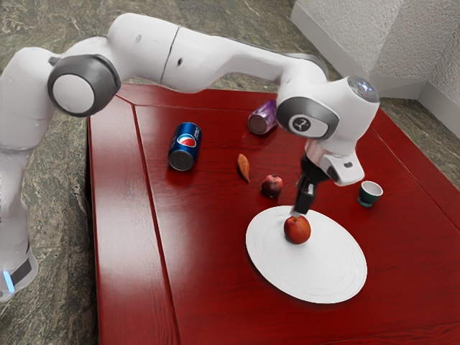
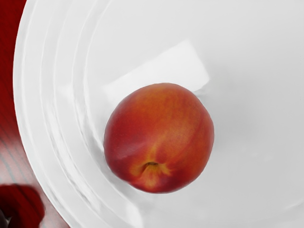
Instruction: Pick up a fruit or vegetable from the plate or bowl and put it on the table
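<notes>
Peach [image 1: 297, 230]: located on the white plate [image 1: 316, 277], just right of centre in the exterior view, toward the plate's upper-left part; the wrist view confirms it rests inside the rim. Gripper [image 1: 299, 211]: pointed down directly above the peach; whether it is open or closed cannot be determined. Dark red round fruit [image 1: 272, 185]: on the red table [image 1: 215, 266], near the plate's upper-left edge. Orange elongated item [image 1: 244, 167]: near centre, farther up and left. Blue Pepsi can [image 1: 185, 147]: left of centre. Purple can [image 1: 263, 117]: upper centre, lying on its side. Small dark cup with white interior [image 1: 369, 194]: right side of the frame, upright.
</notes>
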Action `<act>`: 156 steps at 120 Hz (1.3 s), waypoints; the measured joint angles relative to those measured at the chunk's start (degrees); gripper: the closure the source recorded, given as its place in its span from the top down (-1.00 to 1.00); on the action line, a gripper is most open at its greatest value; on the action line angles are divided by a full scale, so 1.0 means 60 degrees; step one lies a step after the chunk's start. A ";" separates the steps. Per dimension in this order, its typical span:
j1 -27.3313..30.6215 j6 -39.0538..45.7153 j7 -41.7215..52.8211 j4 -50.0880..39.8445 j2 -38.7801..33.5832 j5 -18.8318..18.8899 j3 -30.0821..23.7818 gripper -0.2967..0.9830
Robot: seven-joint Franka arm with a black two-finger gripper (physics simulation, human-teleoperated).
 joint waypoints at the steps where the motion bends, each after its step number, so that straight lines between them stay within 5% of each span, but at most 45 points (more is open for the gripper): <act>1: 0.0012 0.0023 0.0022 0.0120 0.0095 -0.0023 -0.0014 0.54; 16: -0.0029 0.0220 0.0308 0.1318 0.1015 -0.0265 -0.0047 0.54; 44: -0.0189 0.0484 0.0685 0.0442 0.1105 -0.0946 0.0483 0.54; 112: -0.0193 0.0840 0.0944 -0.0597 0.0763 -0.1194 0.0623 0.54; 128: -0.0193 0.0911 0.0875 -0.0595 0.0761 -0.1162 0.0624 0.16; 156: -0.0203 0.0994 0.0733 -0.0401 0.0316 -0.0887 0.0611 -0.18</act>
